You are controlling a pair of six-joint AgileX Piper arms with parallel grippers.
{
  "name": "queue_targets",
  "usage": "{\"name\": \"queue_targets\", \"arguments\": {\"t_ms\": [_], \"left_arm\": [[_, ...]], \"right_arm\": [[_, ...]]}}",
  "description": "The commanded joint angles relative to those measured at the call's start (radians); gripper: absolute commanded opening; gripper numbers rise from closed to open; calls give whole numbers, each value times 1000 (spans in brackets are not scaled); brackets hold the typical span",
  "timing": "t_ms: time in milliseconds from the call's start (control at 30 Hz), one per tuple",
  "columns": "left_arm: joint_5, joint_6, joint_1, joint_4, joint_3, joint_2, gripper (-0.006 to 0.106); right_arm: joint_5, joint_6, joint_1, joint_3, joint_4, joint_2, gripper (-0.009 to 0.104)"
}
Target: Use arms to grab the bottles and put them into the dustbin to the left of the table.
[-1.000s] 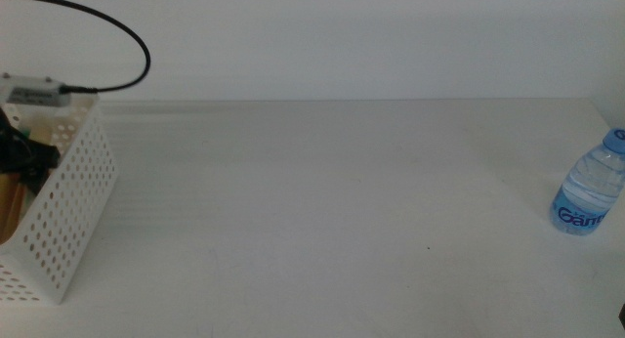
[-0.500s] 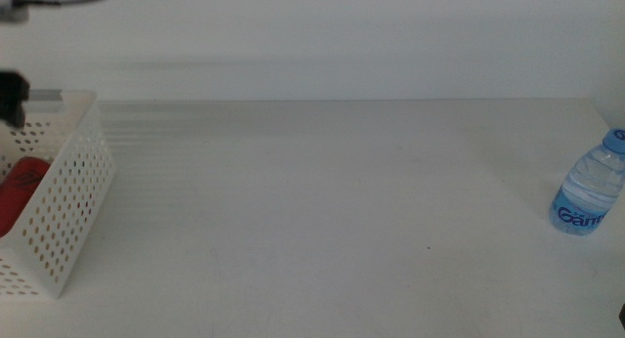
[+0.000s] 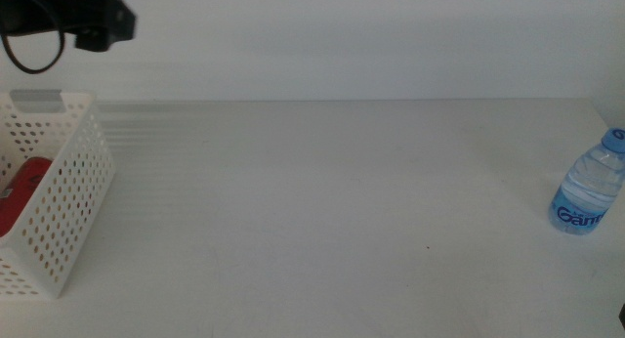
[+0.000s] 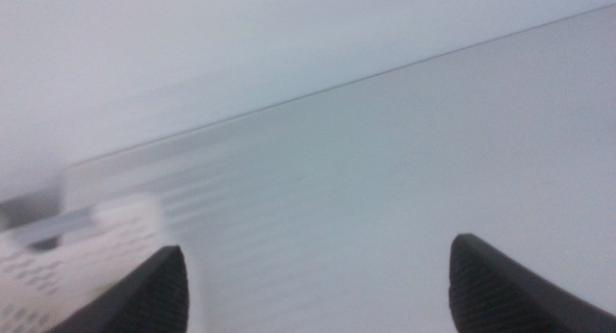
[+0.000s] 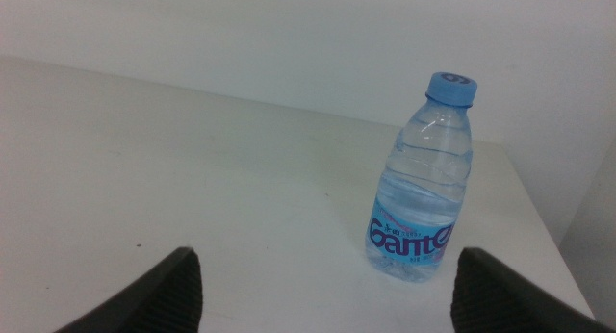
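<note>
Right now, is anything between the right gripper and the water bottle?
Nothing visible. In the right wrist view the right gripper is open and faces the upright water bottle across bare table.

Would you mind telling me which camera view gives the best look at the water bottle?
The right wrist view: the water bottle stands upright and whole, blue cap and label clear. The middle view shows it small at the table's right edge, cap partly cropped. The left wrist view does not show it.

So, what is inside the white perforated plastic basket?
Inside the white perforated plastic basket a red object shows; the near wall hides its lower part and whatever else lies there.
</note>
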Motion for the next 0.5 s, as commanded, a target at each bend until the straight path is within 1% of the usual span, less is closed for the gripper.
{"name": "queue_targets", "arguments": {"t_ms": [0,100,267,333,467], "left_arm": [[-65,-13,-54,-18,-20,-45,86],[-64,4,-110,-11,-20,-61,86],[-80,5,-177,-27,-14,-91,86],[-142,5,-203,-26,30,-119,86],[-365,5,-245,-48,193,-215,86]], "right_arm": [[-70,-15,-5,-9,-8,-28,68],[-70,-15,-5,-9,-8,-28,68],[-70,-15,-5,-9,-8,-28,68],[-70,-15,-5,-9,-8,-28,68],[-70,-15,-5,-9,-8,-28,68]]}}
